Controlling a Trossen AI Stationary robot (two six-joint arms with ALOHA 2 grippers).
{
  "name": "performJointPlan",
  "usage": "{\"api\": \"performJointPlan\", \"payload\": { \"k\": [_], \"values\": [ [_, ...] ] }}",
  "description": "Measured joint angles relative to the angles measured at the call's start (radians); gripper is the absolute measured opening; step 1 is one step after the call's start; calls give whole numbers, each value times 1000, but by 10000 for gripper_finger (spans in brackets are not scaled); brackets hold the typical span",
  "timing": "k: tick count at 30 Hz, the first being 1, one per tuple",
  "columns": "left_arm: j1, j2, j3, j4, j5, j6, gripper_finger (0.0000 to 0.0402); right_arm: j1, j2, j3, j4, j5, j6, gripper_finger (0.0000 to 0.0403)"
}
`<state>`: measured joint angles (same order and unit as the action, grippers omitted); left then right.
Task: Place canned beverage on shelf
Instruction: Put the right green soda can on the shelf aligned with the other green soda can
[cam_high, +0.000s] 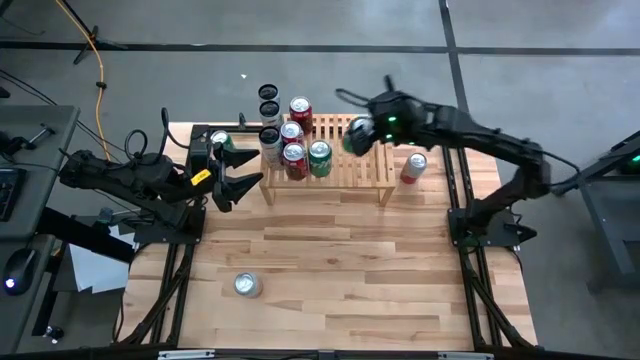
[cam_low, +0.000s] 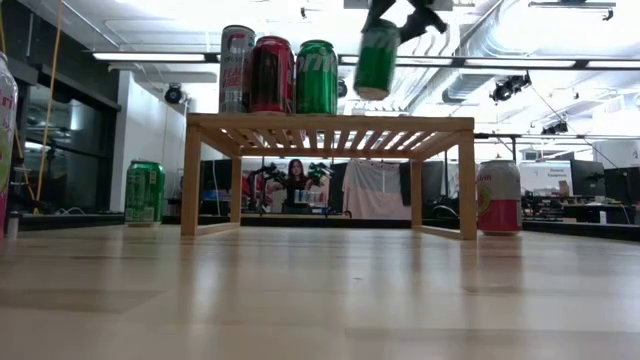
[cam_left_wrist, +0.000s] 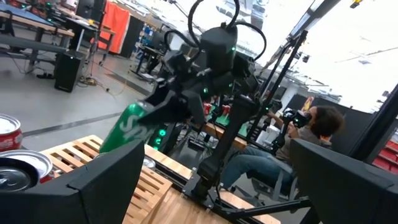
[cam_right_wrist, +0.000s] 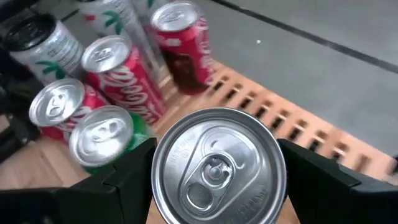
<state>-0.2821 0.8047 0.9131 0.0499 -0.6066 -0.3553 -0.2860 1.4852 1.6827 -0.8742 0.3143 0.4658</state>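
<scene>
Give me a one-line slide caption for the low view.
Right hand holds a green can above the wooden shelf, beside three cans already standing on it.

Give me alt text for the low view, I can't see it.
The right gripper holds a green can in the air above the wooden shelf, where three cans already stand; a green can and a pink can stand on the table beside it.
</scene>
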Motion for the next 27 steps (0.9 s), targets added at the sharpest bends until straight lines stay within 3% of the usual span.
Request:
{"api": "performJointPlan", "payload": {
  "k": [6, 13, 27],
  "values": [
    [0, 0, 0, 0, -12, 0, 392, 2, 154, 144, 6, 2, -67, 278],
    [0, 0, 0, 0, -12, -10, 392, -21, 309, 304, -44, -113, -82, 278],
    [0, 0, 0, 0, -35, -10, 392, -75, 383, 333, -61, -140, 32, 278]
  ]
}}
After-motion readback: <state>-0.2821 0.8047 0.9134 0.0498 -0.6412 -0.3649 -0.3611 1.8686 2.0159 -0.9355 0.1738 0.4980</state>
